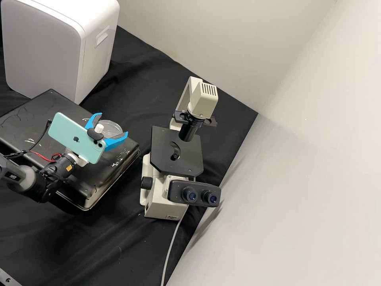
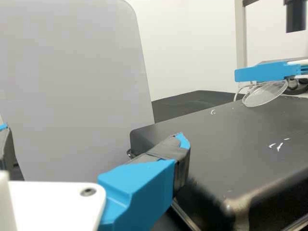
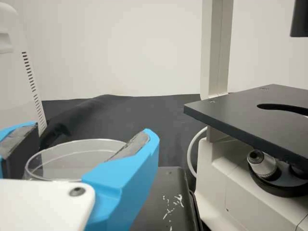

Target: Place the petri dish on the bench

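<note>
Right gripper (image 1: 110, 126) jaws clamp a clear, round, thin-walled petri dish (image 3: 72, 156) over a scuffed glossy black case (image 1: 119, 159); left gripper (image 2: 91, 137) jaws apart.

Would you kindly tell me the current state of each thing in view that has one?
petri dish: gripped, tilted, over the dark case.
right gripper: shut on the petri dish.
left gripper: open, holding nothing.
microscope stage: bare.
</note>
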You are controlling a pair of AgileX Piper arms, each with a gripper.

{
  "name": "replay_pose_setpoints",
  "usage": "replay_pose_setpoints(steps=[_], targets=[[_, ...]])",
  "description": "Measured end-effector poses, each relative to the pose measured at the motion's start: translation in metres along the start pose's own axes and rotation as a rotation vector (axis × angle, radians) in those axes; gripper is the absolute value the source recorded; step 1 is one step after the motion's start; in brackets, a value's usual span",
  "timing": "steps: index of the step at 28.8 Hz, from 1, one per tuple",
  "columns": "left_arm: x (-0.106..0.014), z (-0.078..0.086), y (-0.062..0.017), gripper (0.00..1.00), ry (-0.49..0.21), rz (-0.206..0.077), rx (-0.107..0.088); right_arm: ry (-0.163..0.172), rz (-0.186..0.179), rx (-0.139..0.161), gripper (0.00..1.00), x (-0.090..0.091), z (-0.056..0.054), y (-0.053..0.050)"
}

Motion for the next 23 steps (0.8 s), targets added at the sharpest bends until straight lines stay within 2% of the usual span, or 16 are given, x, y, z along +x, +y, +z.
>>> replay_pose_setpoints(steps=[5, 14, 15, 23], targets=[[0.000, 0.000, 0.0000, 1.00, 0.000, 0.000, 0.000, -0.005, -0.003, 0.002, 0.00, 0.001, 0.002, -0.002], [0.000, 0.000, 0.0000, 1.00, 0.000, 0.000, 0.000, -0.042, -0.034, 0.010, 0.00, 0.004, 0.013, -0.010], [0.000, 0.000, 0.0000, 1.00, 0.000, 0.000, 0.000, -0.045, -0.036, 0.011, 1.00, 0.004, 0.014, -0.011], [0.000, 0.000, 0.0000, 1.00, 0.000, 0.000, 0.000, -0.046, -0.037, 0.010, 1.00, 0.004, 0.015, -0.011]])
